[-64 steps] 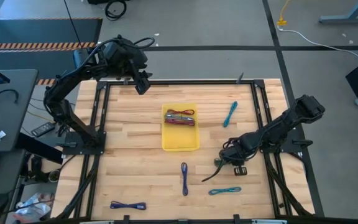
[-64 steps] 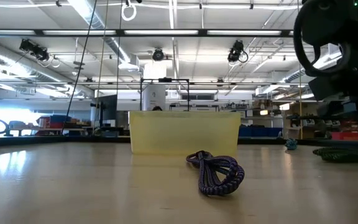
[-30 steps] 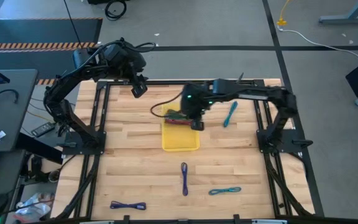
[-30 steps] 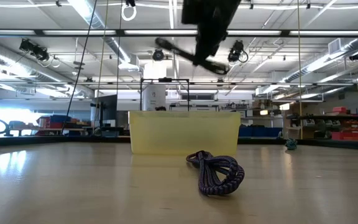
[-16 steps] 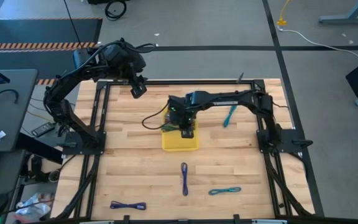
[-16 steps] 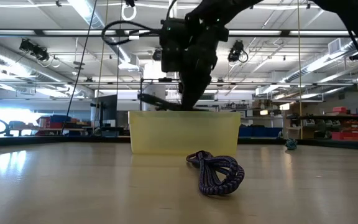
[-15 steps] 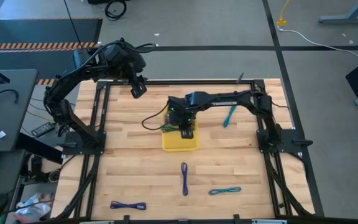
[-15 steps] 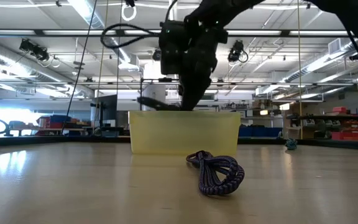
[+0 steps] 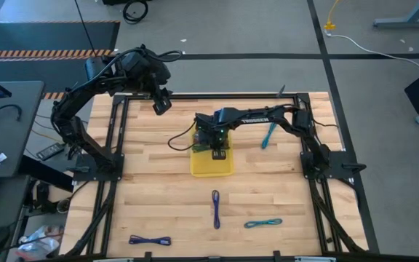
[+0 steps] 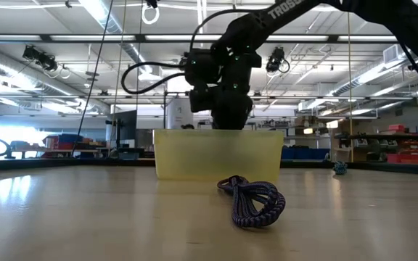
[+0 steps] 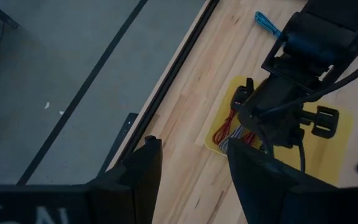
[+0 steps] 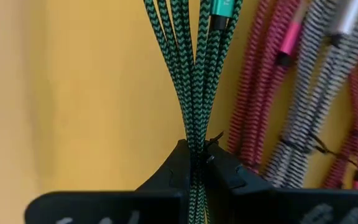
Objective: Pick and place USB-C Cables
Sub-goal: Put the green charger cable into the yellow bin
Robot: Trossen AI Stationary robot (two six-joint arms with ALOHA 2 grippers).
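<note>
Right gripper [image 12: 194, 163]: clamped on green cable [image 12: 188, 74], lowered into yellow tray [image 9: 211, 166]
Green cable: pinched between the fingertips, beside maroon cables [image 12: 272, 106]
Left gripper [image 9: 163, 104]: fingers apart, raised by the table's far-left corner

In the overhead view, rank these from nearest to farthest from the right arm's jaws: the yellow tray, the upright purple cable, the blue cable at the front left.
1. Yellow tray, directly under the right gripper.
2. Purple cable, in front of the tray.
3. Blue cable, front left edge.
</note>
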